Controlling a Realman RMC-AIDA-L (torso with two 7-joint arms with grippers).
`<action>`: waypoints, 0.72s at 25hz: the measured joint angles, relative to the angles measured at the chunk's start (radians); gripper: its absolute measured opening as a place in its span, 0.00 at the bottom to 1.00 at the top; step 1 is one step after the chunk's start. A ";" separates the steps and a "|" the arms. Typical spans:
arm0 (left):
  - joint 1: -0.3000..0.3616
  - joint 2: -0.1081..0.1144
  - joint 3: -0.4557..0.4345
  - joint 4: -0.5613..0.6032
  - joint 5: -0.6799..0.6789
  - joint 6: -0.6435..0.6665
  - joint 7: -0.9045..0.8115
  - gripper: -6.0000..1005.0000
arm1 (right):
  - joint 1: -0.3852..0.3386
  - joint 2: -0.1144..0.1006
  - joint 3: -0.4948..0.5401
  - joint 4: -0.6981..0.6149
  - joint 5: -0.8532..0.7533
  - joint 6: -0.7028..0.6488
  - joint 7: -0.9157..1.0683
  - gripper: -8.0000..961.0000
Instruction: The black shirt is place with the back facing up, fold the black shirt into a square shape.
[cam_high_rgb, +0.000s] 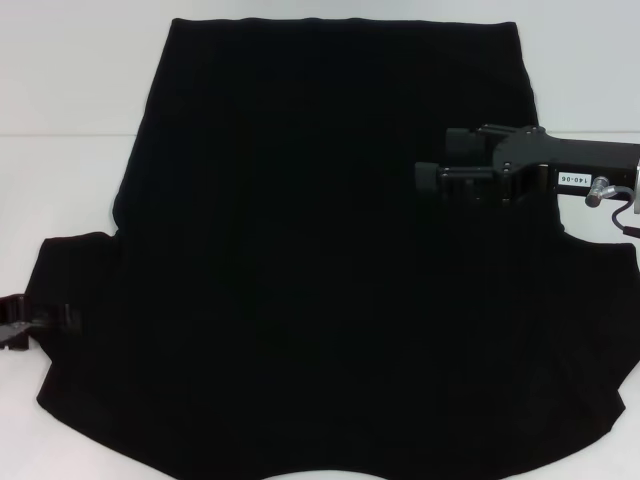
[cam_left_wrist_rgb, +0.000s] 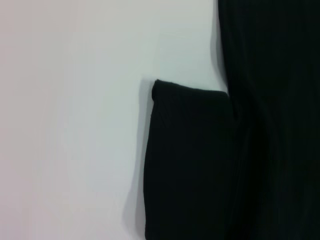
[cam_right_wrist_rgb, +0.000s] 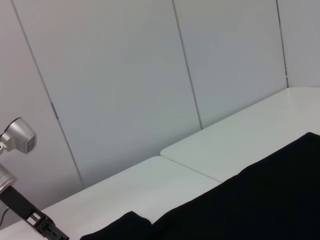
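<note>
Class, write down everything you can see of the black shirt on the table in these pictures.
The black shirt is plain, soft-looking dark fabric, spread flat and unfolded on the white table. No print shows. Both short sleeves stick out sideways at the near end. The left gripper sits at the left sleeve's edge; the right gripper hangs above the right side.

R hand (cam_high_rgb: 445, 166) raised mid-right, fingers apart; L hand (cam_high_rgb: 18, 322) low, far left.

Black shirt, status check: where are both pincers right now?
Right pincer open, over the black shirt on its right side. Left pincer at the left sleeve edge. Shirt spread flat on the white table, no fold visible. Nothing obstructing.
</note>
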 joint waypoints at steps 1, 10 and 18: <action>0.000 0.000 0.003 -0.003 0.000 -0.001 0.000 0.87 | 0.000 0.000 0.000 0.000 0.000 0.000 0.000 0.96; -0.001 0.000 0.009 -0.005 0.000 -0.003 0.000 0.87 | -0.001 0.000 0.001 0.000 0.000 0.000 0.000 0.96; -0.001 0.000 0.011 -0.005 0.000 -0.004 0.000 0.87 | -0.002 0.000 0.002 0.001 0.000 0.000 0.000 0.96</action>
